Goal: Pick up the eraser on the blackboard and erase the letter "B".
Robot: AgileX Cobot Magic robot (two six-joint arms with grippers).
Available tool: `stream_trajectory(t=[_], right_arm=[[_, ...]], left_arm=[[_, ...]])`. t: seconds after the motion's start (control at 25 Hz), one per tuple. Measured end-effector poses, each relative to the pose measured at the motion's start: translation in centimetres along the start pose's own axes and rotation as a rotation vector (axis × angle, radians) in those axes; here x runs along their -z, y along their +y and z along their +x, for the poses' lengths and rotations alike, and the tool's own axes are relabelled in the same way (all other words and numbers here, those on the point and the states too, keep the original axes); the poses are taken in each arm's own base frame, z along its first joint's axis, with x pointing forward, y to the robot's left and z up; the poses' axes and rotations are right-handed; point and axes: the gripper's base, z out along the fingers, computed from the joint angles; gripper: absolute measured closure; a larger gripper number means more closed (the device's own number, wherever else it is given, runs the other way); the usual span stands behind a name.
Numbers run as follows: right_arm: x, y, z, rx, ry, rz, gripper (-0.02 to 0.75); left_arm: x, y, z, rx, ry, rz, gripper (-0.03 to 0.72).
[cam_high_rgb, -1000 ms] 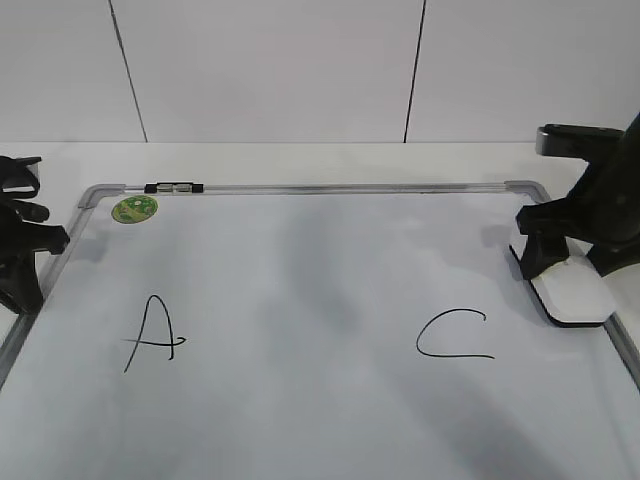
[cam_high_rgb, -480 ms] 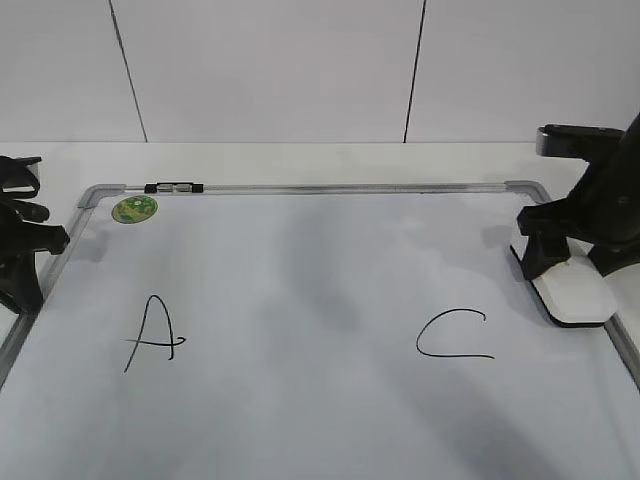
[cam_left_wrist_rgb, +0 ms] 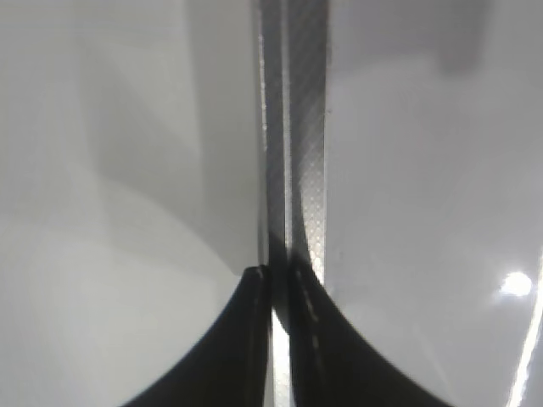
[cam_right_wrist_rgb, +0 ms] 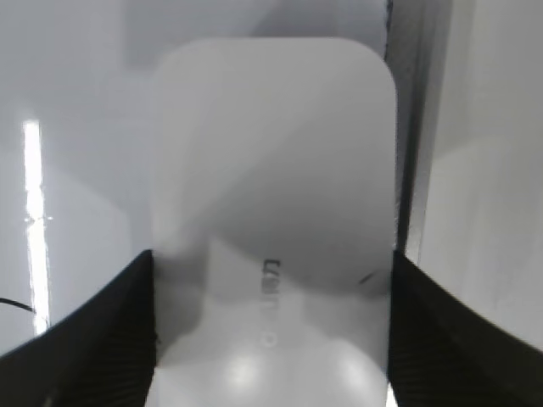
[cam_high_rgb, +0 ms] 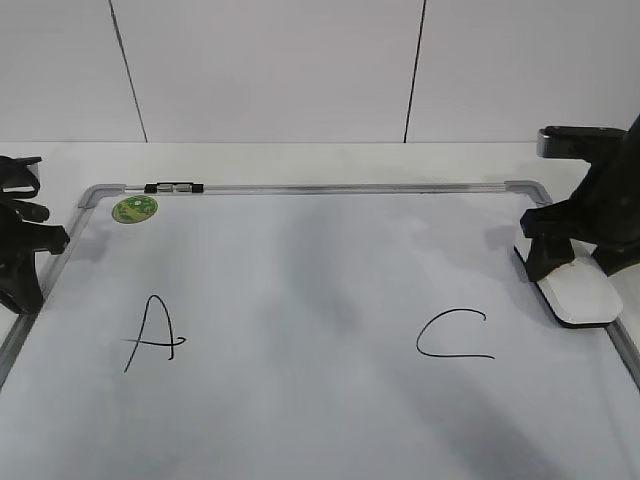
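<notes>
Our right gripper point(cam_high_rgb: 572, 262) is at the right edge of the blackboard point(cam_high_rgb: 320, 400), its two black fingers point(cam_right_wrist_rgb: 110, 331) straddling the eraser point(cam_high_rgb: 580, 295). In the right wrist view the eraser point(cam_right_wrist_rgb: 271, 170) fills the space between the fingers, each finger lying against one long side of the white block, so the gripper is clamped on it. The eraser's top carries faint raised lettering that is too soft for us to read. In the exterior view its thin black underside sits on or just above the board; we cannot tell which. The board's grey frame point(cam_right_wrist_rgb: 416, 127) runs just beside the eraser.

Our left gripper point(cam_high_rgb: 22, 262) is at the far left, over the board's left frame rail. In the left wrist view its fingers point(cam_left_wrist_rgb: 246, 339) are pressed together with only a sliver of light between them, holding nothing, and the tips point along the grey frame rail point(cam_left_wrist_rgb: 297, 127).

Moving inward across the white surface, we see a handwritten black letter "C" point(cam_high_rgb: 452, 335) nearest the eraser, and a black letter "A" point(cam_high_rgb: 152, 333) on the left side. The stretch between them is bare white; no letter "B" shows there. A small round green disc point(cam_high_rgb: 134, 209) sits in the far left corner, and a small dark clip point(cam_high_rgb: 173, 187) rests on the far frame rail beside it.
</notes>
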Motion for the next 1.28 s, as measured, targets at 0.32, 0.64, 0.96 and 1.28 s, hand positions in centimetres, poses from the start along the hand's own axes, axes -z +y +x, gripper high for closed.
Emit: stream_trajectory(t=[0.32,0.64,0.96,1.28], right_arm=[[0.0,0.0,0.0,0.001,0.002,0.001,0.201],[0.0,0.1,0.2,-0.005,0.019,-0.007,0.130],[1.1,0.2,-0.4,-0.001,0.045,-0.011,0.079],[6.1,0.5,-2.9,0.019,0.060,-0.010,0.108]], left_arm=[[0.0,0.0,0.0,0.000,0.000,0.000,0.657],[0.0,0.0,0.0,0.000,0.000,0.000,0.657],[0.0,0.0,0.0,0.000,0.000,0.000,0.657],[0.0,0.0,0.0,0.000,0.000,0.000,0.652]])
